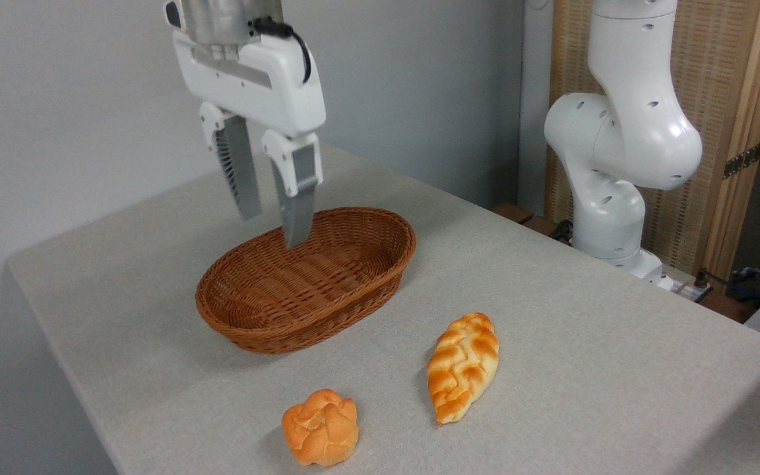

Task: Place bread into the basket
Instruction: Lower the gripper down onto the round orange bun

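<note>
The gripper (272,227) hangs with fingers (298,210) parted and empty above the basket (248,316). The bread (320,426) lies on the table (584,343), well below and nearer the camera than the fingertips, with a braided loaf (462,365) beside it.

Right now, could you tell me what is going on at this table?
A white robot arm holds its gripper in the air over the far end of an empty wicker basket, fingers apart and gripping nothing. The round bread roll it is meant to put in lies untouched on the table near the front edge, with a braided loaf to its right. The pick-up has not begun.
</note>
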### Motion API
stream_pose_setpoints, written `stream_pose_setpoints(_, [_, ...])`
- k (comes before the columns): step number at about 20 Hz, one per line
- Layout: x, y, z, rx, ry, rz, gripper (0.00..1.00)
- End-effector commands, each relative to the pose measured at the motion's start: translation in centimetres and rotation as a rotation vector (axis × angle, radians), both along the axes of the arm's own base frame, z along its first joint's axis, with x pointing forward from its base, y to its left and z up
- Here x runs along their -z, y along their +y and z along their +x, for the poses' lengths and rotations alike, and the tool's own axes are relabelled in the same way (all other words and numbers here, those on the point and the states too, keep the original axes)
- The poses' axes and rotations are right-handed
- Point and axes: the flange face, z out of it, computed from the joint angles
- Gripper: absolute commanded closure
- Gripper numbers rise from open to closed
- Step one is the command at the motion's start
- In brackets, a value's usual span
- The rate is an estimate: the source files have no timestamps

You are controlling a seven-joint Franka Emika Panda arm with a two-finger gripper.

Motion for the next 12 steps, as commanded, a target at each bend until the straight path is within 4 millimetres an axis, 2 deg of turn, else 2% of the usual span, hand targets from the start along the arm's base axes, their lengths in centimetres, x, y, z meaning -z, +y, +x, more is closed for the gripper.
stream_pose_setpoints(1, [4.3,1.9,-0.1,-0.025,-0.084,0.009,0.0])
stream_pose_setpoints(4, [8.2,3.2,0.6,-0.002,-0.108,0.04,0.0])
stream_pose_setpoints(5, [9.2,4.5,0.9,0.027,-0.112,0.069,0.0])
stream_pose_setpoints(9, [10.7,9.5,1.2,0.202,-0.088,0.124,0.0])
stream_pose_setpoints(10, [11.5,10.1,1.4,0.252,-0.071,0.131,0.0])
stream_pose_setpoints(12, [12.9,10.2,1.8,0.293,-0.049,0.135,0.0])
